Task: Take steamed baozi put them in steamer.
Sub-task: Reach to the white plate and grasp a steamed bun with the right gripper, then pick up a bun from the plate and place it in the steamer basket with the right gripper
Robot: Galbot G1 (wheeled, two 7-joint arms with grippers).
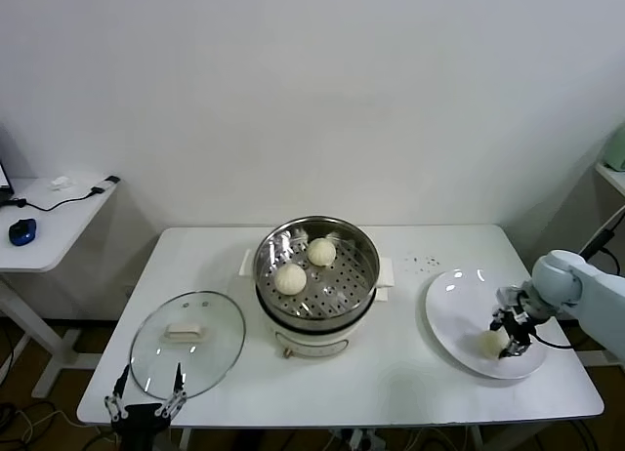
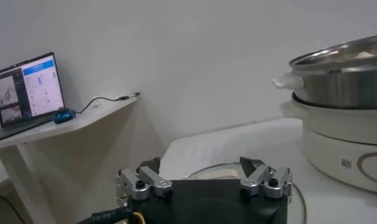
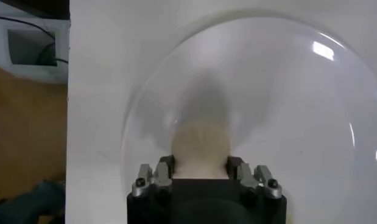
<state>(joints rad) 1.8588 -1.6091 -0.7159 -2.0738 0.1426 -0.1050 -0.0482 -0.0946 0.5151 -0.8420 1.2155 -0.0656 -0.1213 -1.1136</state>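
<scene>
The steel steamer stands on its white pot at the table's middle, also seen in the left wrist view. Two baozi lie in its basket. A third baozi rests on the white plate at the right. My right gripper is down on that plate, its fingers at both sides of this bun, closing on it. My left gripper hangs open at the table's front left edge, holding nothing.
A round glass lid with a white handle lies flat on the table's left part, just beyond the left gripper. A side table with a mouse and a laptop stands farther left.
</scene>
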